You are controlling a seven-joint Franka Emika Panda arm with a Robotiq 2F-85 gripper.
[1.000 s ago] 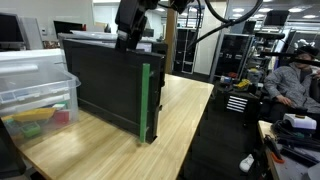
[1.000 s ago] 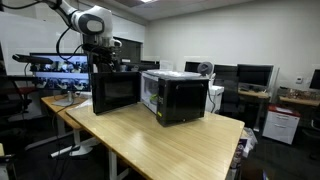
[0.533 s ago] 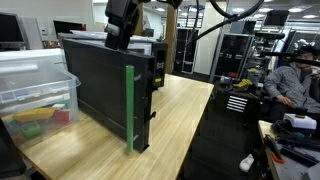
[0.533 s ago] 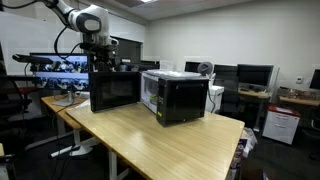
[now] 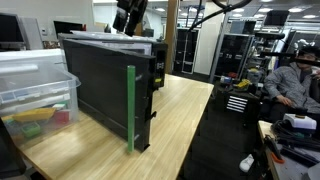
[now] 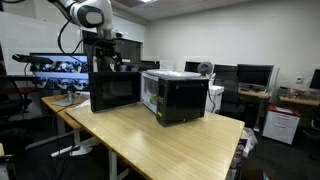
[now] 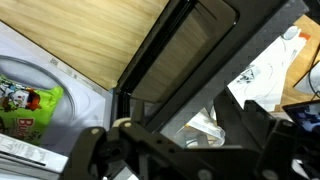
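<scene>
A black microwave [image 6: 180, 97] stands on the wooden table [image 6: 150, 135] with its door [image 5: 100, 85] swung wide open. A green handle [image 5: 130, 108] runs down the door's free edge. My gripper [image 5: 128, 20] hangs just above the door's top edge, apart from it, and is open with nothing between its fingers. In an exterior view the gripper [image 6: 107, 55] sits over the open door [image 6: 114, 91]. The wrist view looks down along the door's top edge [image 7: 190, 50], with my gripper [image 7: 185, 150] low in the frame and the table [image 7: 90, 35] beyond.
A clear plastic bin [image 5: 35, 85] holding colourful items stands on the table behind the open door, also seen as the bin [image 7: 30, 100] in the wrist view. A seated person [image 5: 295, 80] and cluttered desks lie past the table's edge [image 5: 195, 125].
The door swung further open early on, then stayed put. My gripper has since lifted up and away from the door's top edge, still open.
</scene>
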